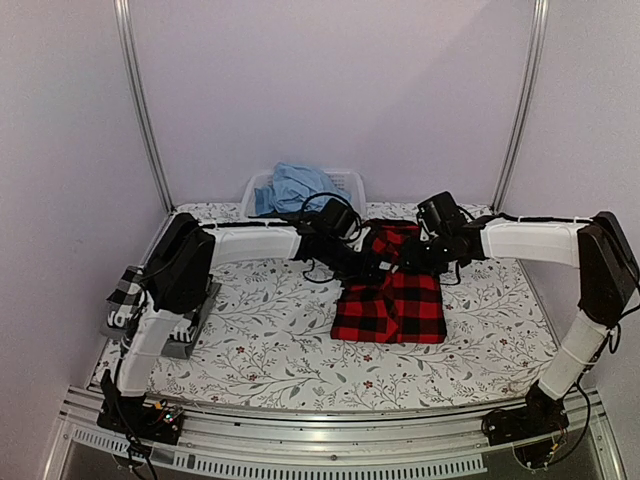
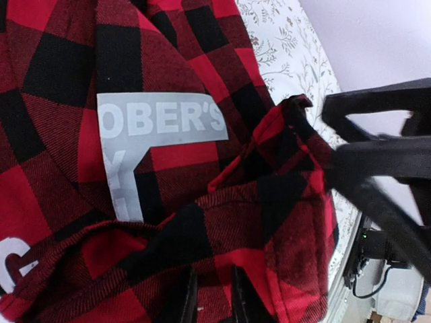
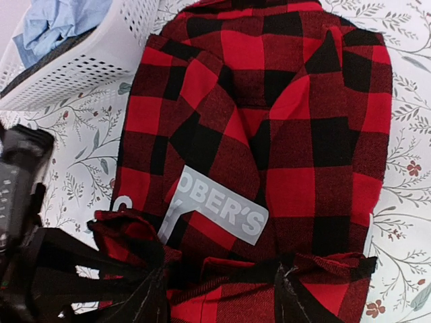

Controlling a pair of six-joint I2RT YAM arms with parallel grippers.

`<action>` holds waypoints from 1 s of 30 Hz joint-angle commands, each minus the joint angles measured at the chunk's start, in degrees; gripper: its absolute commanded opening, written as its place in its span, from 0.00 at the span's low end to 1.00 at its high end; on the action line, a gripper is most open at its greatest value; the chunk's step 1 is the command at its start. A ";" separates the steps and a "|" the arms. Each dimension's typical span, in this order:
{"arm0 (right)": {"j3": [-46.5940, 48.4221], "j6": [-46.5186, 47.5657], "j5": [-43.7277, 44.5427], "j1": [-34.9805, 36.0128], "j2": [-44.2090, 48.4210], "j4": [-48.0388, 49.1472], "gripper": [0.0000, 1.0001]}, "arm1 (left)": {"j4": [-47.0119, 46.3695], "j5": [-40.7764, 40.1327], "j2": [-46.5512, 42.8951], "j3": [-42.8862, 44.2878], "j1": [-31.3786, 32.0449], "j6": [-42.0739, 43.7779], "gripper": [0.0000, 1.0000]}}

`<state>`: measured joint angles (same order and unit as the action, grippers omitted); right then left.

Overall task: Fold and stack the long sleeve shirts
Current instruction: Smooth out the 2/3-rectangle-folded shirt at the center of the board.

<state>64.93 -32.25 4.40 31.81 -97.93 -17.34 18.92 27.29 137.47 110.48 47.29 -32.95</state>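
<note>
The red-and-black check flannel shirt [image 1: 392, 305] lies folded in the middle of the table, with a grey lettered label [image 3: 222, 208] showing on it. Both grippers meet over its middle. My left gripper [image 2: 214, 296] is shut on a bunched fold of the flannel [image 2: 202, 222]. In the right wrist view my right gripper [image 3: 221, 299] stands open, its fingers wide apart on either side of the flannel's raised edge. A black-and-white check shirt [image 1: 125, 292] sits on a dark grey folded one [image 1: 185, 342] at the table's left edge, partly hidden by the left arm.
A white perforated basket [image 1: 350, 185] with blue cloth [image 1: 290, 187] in it stands at the back, just behind the grippers. The table has a floral cover [image 1: 260, 330]. Metal frame posts [image 1: 145, 110] rise at both back corners.
</note>
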 commanded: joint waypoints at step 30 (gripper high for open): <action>2.47 -3.34 -21.01 -1.81 -7.44 11.67 0.42 | -0.64 -3.07 -12.02 -13.32 -7.15 2.66 0.22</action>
<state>64.58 -35.40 -14.28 31.42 -103.50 -8.45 20.99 23.38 128.27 99.50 40.51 -31.31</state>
